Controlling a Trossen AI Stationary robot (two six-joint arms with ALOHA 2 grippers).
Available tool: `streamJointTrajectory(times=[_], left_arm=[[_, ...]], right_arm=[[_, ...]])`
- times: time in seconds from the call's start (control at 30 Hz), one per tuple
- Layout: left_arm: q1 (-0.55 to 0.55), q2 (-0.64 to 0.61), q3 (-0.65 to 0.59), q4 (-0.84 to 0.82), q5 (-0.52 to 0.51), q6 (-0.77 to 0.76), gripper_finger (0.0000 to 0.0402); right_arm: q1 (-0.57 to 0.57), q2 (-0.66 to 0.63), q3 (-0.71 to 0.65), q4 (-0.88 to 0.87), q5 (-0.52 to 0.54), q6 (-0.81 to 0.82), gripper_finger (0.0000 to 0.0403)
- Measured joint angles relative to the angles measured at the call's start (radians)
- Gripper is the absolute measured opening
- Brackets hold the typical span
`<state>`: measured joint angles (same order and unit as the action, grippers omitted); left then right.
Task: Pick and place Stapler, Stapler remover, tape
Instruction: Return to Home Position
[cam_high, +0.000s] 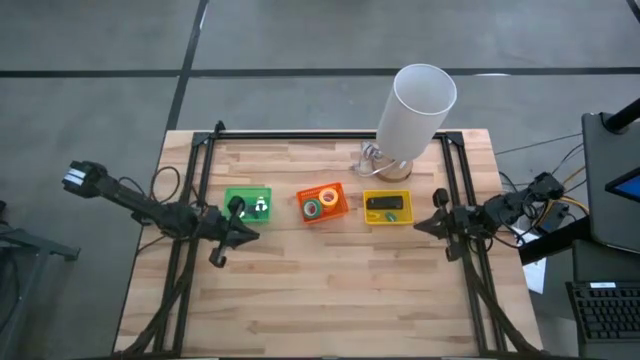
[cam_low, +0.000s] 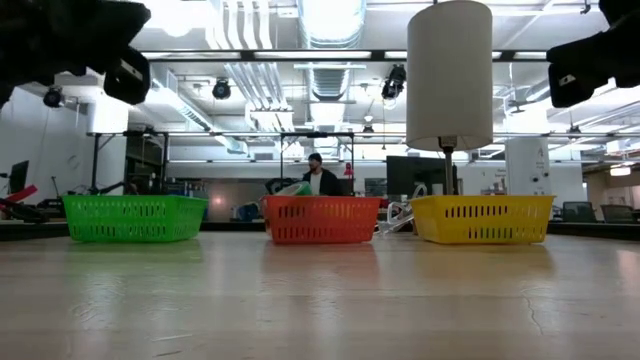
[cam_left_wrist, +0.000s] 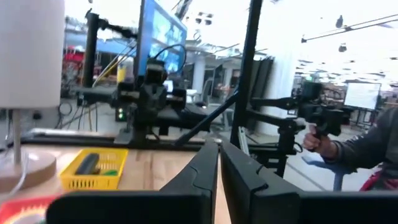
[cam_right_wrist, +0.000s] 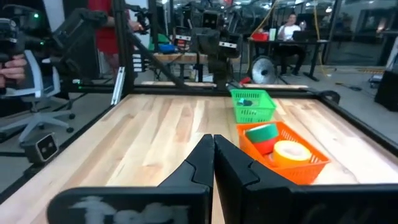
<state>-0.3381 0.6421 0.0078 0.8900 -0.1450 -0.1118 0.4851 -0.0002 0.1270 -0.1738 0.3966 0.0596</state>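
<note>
Three small bins stand in a row across the middle of the table. The yellow bin (cam_high: 388, 208) holds the dark stapler (cam_high: 385, 203) (cam_left_wrist: 87, 163). In the orange bin (cam_high: 323, 203) lie tape rolls, one green (cam_right_wrist: 261, 132) and one yellow (cam_right_wrist: 291, 151). A small white-and-dark thing (cam_high: 260, 206), perhaps the stapler remover, lies in the green bin (cam_high: 248, 205). My left gripper (cam_high: 245, 235) (cam_left_wrist: 219, 146) hangs shut above the table, just near of the green bin. My right gripper (cam_high: 425, 226) (cam_right_wrist: 213, 138) hangs shut, right of the yellow bin. Neither holds anything.
A white lamp (cam_high: 415, 115) on a round wooden base stands behind the yellow bin. A black frame (cam_high: 330, 135) runs along the table's far and side edges. Bare wood lies near of the bins. People show in the room beyond; one hand (cam_left_wrist: 320, 142) holds a handle.
</note>
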Motion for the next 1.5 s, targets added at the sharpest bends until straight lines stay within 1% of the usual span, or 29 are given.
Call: streamJointTrajectory(times=[0.13,0.2,0.3,0.43,0.57,0.67,0.8,0.97,1.1,1.23,1.4,1.5], left_arm=[[0.026,-0.072,0.000,-0.058,0.004,0.017,0.0027],[0.043,-0.098,0.000,-0.088,0.010,0.012,0.0029],[0.071,-0.123,-0.001,-0.127,0.054,0.005,0.0030],[0.134,-0.202,-0.001,-0.184,0.119,-0.003,0.0025],[0.201,-0.320,-0.001,-0.338,0.229,-0.058,0.0023],[0.224,-0.416,-0.001,-0.473,0.260,-0.098,0.0026],[0.223,-0.528,-0.002,-0.597,0.254,-0.098,0.0030],[0.210,-0.623,0.001,-0.604,0.252,-0.097,0.0027],[0.183,-0.642,0.001,-0.671,0.248,-0.034,0.0023],[0.184,-0.641,-0.001,-0.740,0.182,-0.016,0.0025],[0.184,-0.640,-0.002,-0.825,0.057,-0.005,0.0030],[0.184,-0.641,-0.002,-0.808,0.052,0.042,0.0029]], right_arm=[[-0.061,0.000,0.000,0.009,-0.046,-0.024,0.0008],[-0.094,0.000,-0.010,0.022,-0.088,-0.044,0.0009],[-0.153,0.000,-0.039,0.061,-0.154,-0.054,0.0008],[-0.242,0.000,-0.051,0.035,-0.209,-0.038,0.0008],[-0.333,0.000,-0.052,0.019,-0.301,-0.037,0.0008],[-0.394,0.000,-0.053,-0.008,-0.332,-0.041,0.0008],[-0.447,0.000,-0.052,-0.010,-0.404,-0.059,0.0008],[-0.457,0.000,-0.039,-0.048,-0.401,-0.055,0.0008],[-0.457,0.000,-0.032,-0.055,-0.406,-0.091,0.0008],[-0.459,0.000,-0.032,-0.030,-0.397,-0.119,0.0008],[-0.459,0.003,-0.055,-0.003,-0.398,-0.096,0.0008],[-0.459,0.002,-0.055,-0.001,-0.397,-0.134,0.0008]])
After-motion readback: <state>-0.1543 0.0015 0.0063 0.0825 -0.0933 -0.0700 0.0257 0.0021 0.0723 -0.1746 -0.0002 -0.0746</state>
